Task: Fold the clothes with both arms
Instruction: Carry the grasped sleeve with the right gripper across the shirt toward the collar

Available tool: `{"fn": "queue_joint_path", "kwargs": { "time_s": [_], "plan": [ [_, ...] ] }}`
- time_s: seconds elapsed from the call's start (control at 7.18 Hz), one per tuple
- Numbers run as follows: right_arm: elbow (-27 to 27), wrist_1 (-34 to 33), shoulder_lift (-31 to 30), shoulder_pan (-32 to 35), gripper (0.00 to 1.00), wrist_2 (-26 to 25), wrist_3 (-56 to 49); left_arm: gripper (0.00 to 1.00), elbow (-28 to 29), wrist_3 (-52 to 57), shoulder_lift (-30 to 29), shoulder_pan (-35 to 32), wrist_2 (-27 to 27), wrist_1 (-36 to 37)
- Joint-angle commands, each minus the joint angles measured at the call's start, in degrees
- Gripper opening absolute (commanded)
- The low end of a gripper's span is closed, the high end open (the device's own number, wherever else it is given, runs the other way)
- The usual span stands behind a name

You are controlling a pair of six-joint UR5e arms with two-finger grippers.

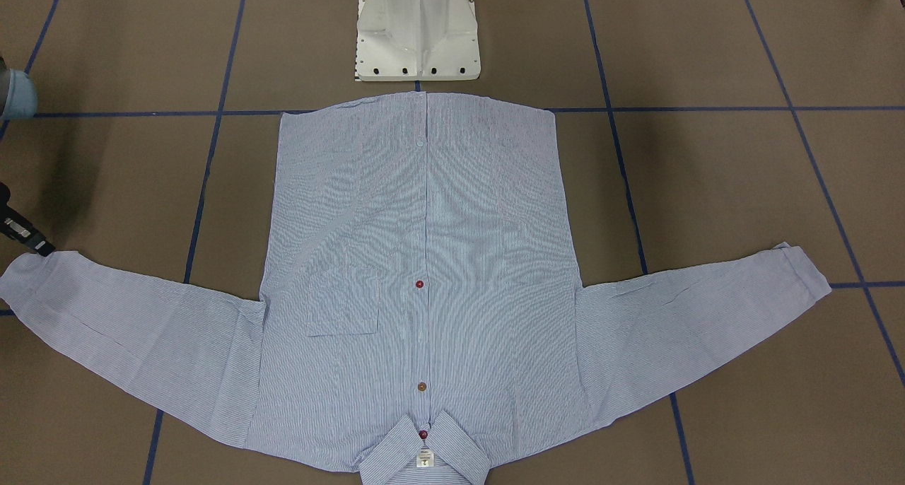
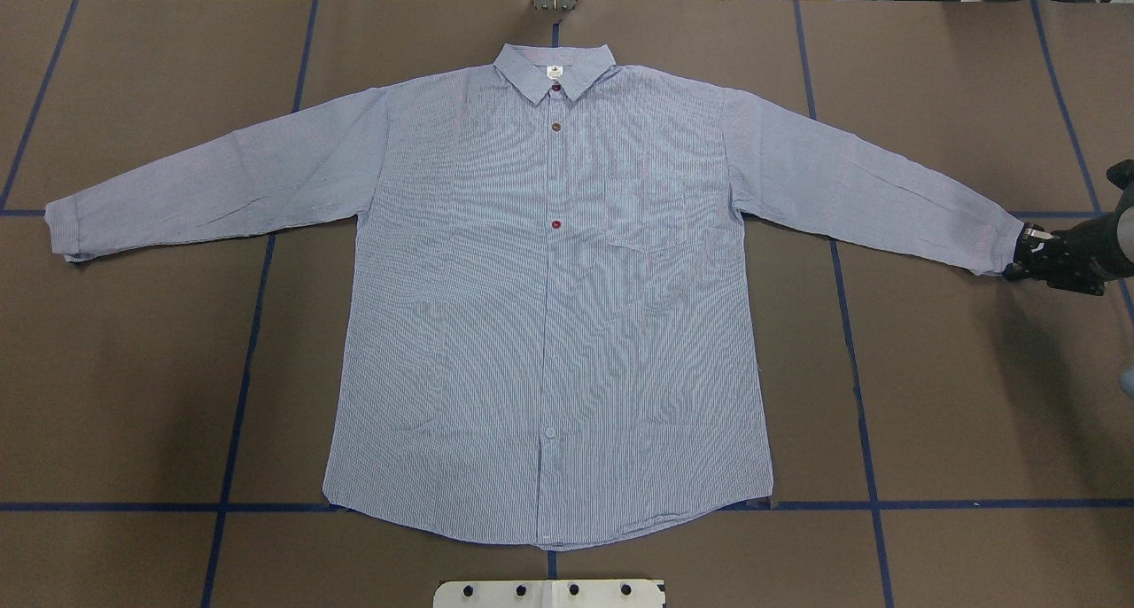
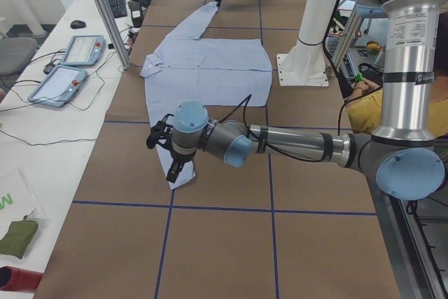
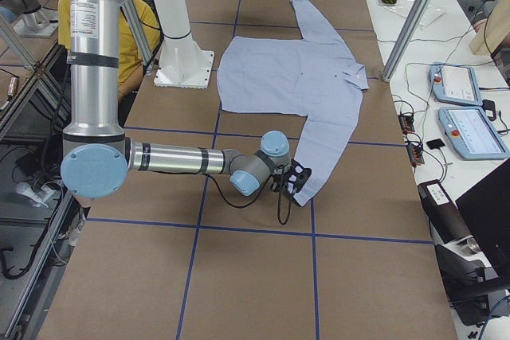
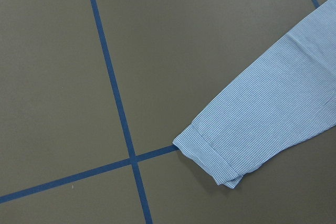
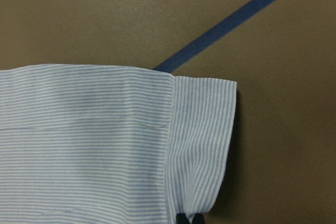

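Note:
The light blue and white striped shirt lies flat and face up on the brown table, buttoned, collar at the far side and both sleeves spread out. My right gripper is at table level at the end of one sleeve, also in the front-facing view. In the right wrist view its fingertips stand close together at the cuff's corner, shut on it. My left gripper hangs over the other cuff. It shows only in the left side view, wide open.
The white pedestal base stands at the shirt's hem. Blue tape lines cross the table. A side table with control tablets and a metal post runs along the far side. A person in yellow sits behind the robot.

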Motion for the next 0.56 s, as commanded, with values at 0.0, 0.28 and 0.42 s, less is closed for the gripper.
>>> {"fn": "queue_joint_path", "kwargs": {
  "time_s": [0.0, 0.28, 0.42],
  "plan": [
    [4.75, -0.87, 0.54, 1.15, 0.0, 0.2, 0.01, 1.0, -0.06, -0.05, 0.0, 0.0, -0.15, 0.0],
    [10.54, -8.45, 5.51, 0.8, 0.0, 0.55, 0.01, 1.0, -0.15, -0.13, 0.0, 0.0, -0.15, 0.0],
    [11.44, -19.66, 13.91, -0.42, 0.0, 0.12, 0.01, 1.0, -0.15, -0.13, 0.0, 0.0, -0.24, 0.0]
  ]
}}
